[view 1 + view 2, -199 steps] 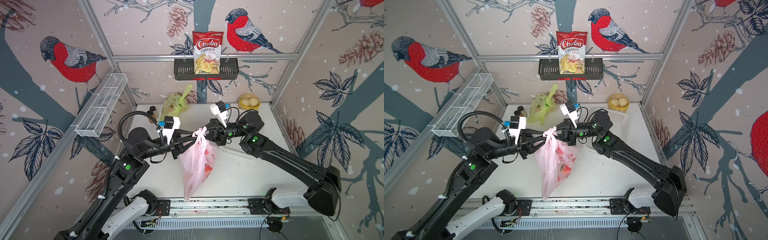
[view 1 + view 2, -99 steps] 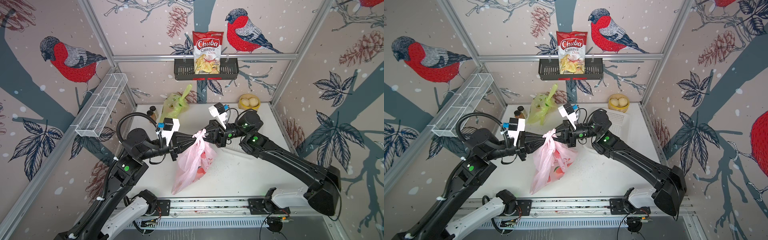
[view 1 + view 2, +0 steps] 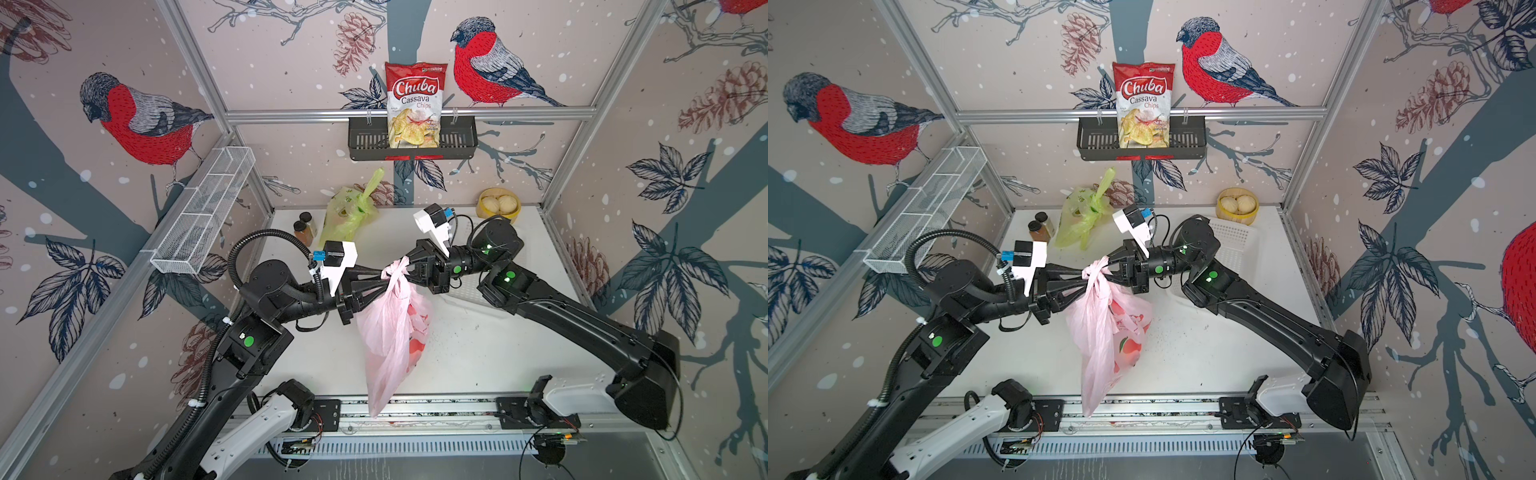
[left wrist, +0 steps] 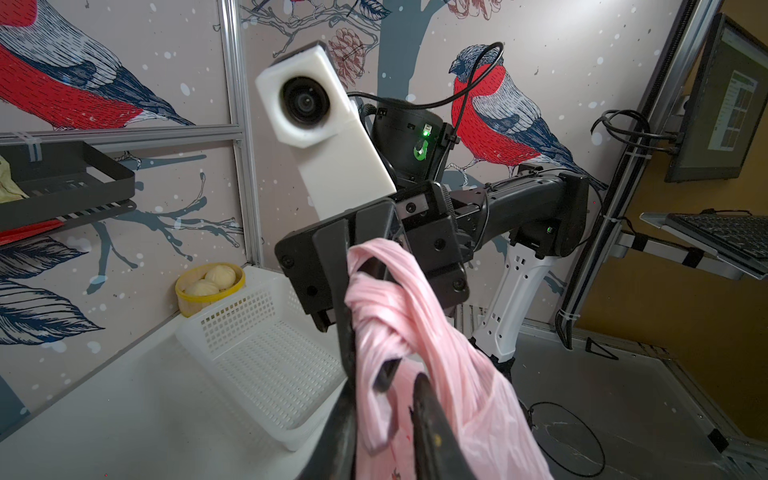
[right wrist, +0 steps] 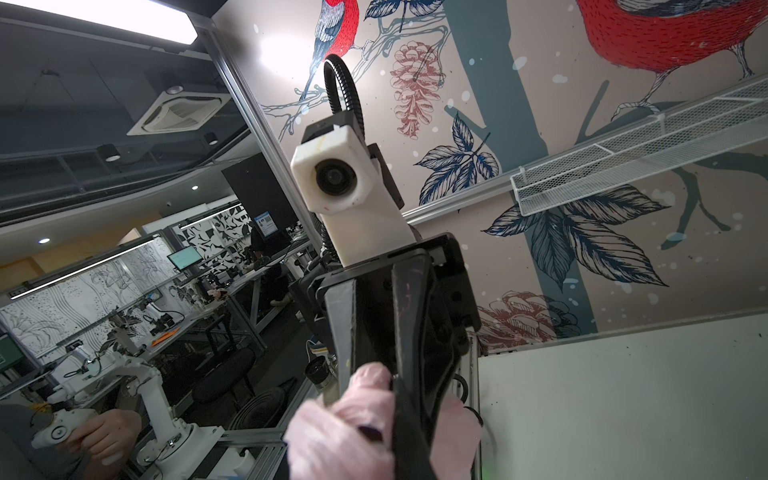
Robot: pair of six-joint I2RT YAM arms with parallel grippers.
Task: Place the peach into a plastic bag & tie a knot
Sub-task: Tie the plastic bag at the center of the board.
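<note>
At 9 o'clock of the knot [image 3: 394, 272], the left gripper [image 3: 380, 277] is closing on a twisted strand of the pink bag [image 3: 390, 340]. The peach [image 3: 1127, 347] hangs inside, below the knot. At 3 o'clock, the right gripper [image 3: 409, 266] is clamped tight on the opposite strand. Risk: a hard outward pull may tear the film, or a strand may slip free and drop the load. Room lies open toward 6 o'clock, while the white basket [image 3: 1235, 243] crowds 3 o'clock.
</note>
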